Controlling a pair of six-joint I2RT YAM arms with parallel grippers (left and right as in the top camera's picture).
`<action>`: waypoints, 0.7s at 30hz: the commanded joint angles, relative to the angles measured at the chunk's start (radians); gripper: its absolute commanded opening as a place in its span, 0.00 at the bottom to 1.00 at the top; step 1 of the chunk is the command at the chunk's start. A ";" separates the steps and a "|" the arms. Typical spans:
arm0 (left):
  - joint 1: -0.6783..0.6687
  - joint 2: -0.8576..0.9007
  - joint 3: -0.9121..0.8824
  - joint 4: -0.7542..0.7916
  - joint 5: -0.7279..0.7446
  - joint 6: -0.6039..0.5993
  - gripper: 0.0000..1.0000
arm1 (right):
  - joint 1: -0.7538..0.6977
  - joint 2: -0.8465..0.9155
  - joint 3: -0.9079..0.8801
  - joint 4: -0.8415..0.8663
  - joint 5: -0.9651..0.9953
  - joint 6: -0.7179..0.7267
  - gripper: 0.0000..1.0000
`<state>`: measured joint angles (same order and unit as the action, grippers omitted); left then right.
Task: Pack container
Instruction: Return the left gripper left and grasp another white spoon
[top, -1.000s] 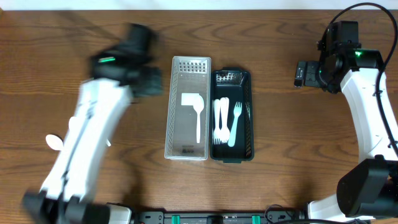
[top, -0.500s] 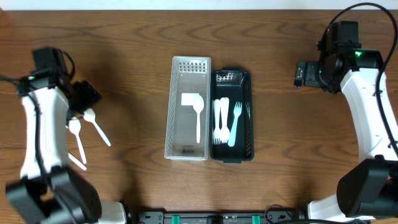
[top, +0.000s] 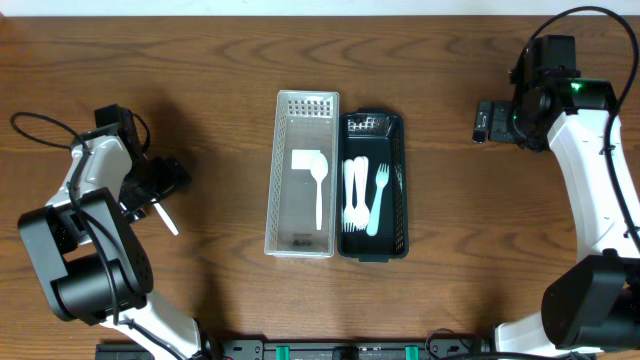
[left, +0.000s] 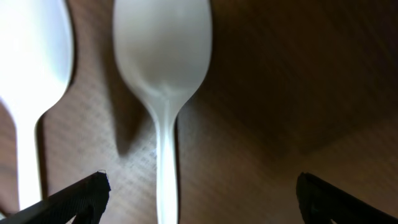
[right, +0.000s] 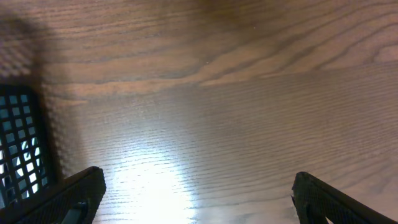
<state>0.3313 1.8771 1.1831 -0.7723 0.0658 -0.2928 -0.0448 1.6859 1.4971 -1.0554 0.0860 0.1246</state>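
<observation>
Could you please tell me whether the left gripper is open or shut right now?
Open: the left gripper shows its fingertips wide apart in its wrist view, with a white spoon lying untouched between them.

table (top: 450, 280): showing up warm brown, wavy wood grain running all over it, darker streaks mixing in
light basket (top: 308, 103): looking whitish-clear, tiny grid holes patterning the walls
dark basket (top: 404, 170): reading as blackish green, lattice mesh going down the sides
spoon in the light basket: coming through plain white, no markings
forks (top: 365, 195): also showing plain white except one light blue, popping against the dark mesh
spoons (left: 163, 56): glowing white up close, kinda glossy, throwing dark shadows onto the brown
left arm (top: 88, 170): wearing white shells with black joints
right arm (top: 590, 170): rocking the same white-and-black deal
green light (top: 577, 87): shining bright green on that right arm's black part
</observation>
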 joint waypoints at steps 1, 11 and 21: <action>0.006 0.018 0.002 0.015 0.031 0.031 0.99 | -0.001 -0.001 0.000 -0.003 0.004 -0.011 0.99; 0.026 0.039 -0.002 0.030 0.032 0.031 1.00 | -0.001 -0.001 0.000 -0.004 0.004 -0.011 0.99; 0.026 0.085 -0.002 0.029 0.031 0.031 1.00 | -0.001 -0.001 0.000 -0.008 0.004 -0.011 0.99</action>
<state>0.3519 1.9224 1.1843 -0.7429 0.0937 -0.2798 -0.0448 1.6859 1.4971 -1.0592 0.0860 0.1246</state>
